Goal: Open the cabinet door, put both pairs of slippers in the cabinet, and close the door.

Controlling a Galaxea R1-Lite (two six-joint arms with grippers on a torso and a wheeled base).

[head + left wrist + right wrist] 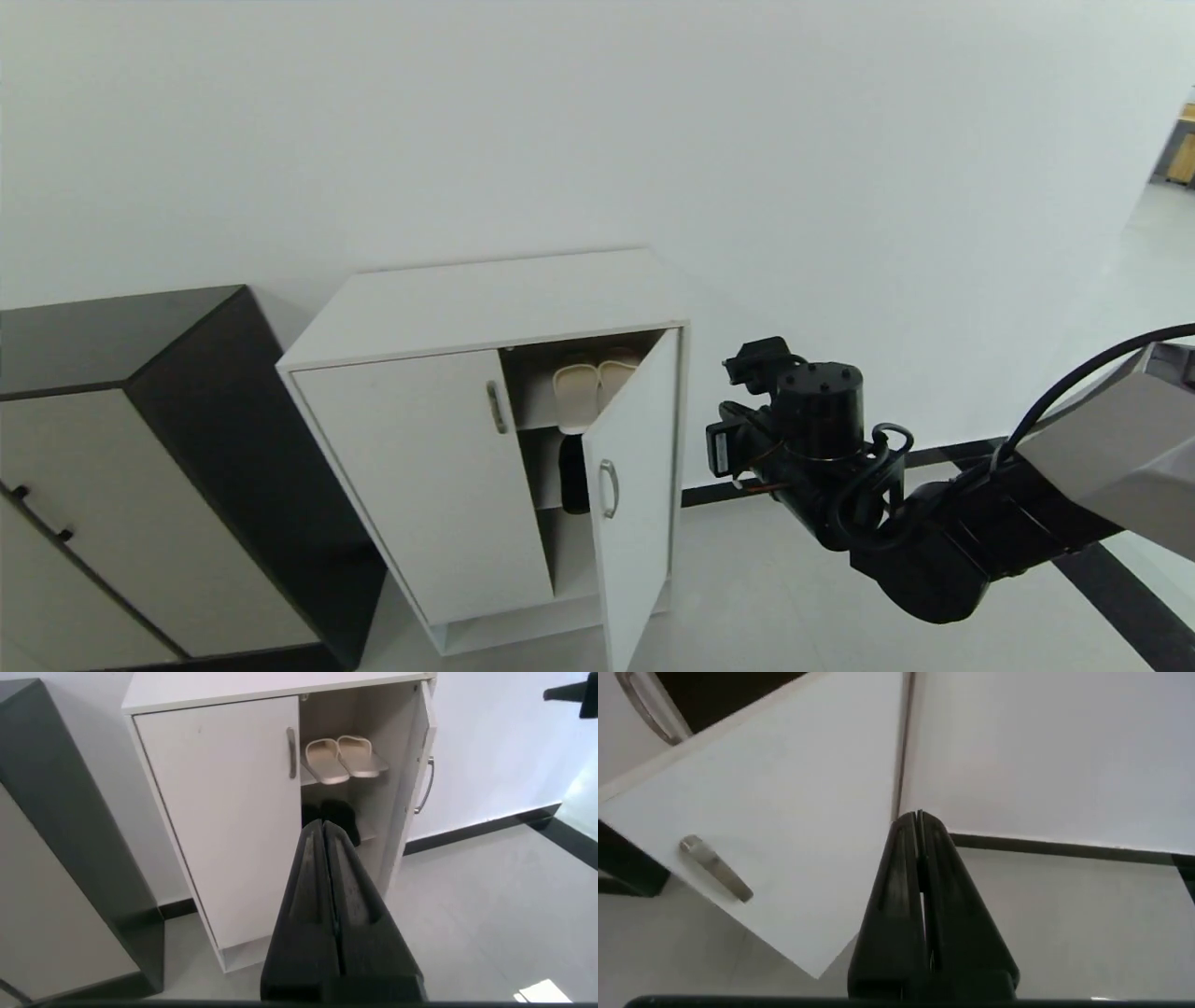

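While the cabinet door (pixel 635 504) stands half open, pale slippers (pixel 593 387) lie on the top shelf (pixel 537 425); dark slippers (pixel 573 476) sit just below. The left jaws and right jaws are clenched, holding nothing.

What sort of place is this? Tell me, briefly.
Probably a bare indoor room set up like an entryway: a white cabinet holding slippers, a dark cabinet beside it, a plain wall.

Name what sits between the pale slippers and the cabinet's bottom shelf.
The dark slippers, one level under the pale slippers; the head view shows them.
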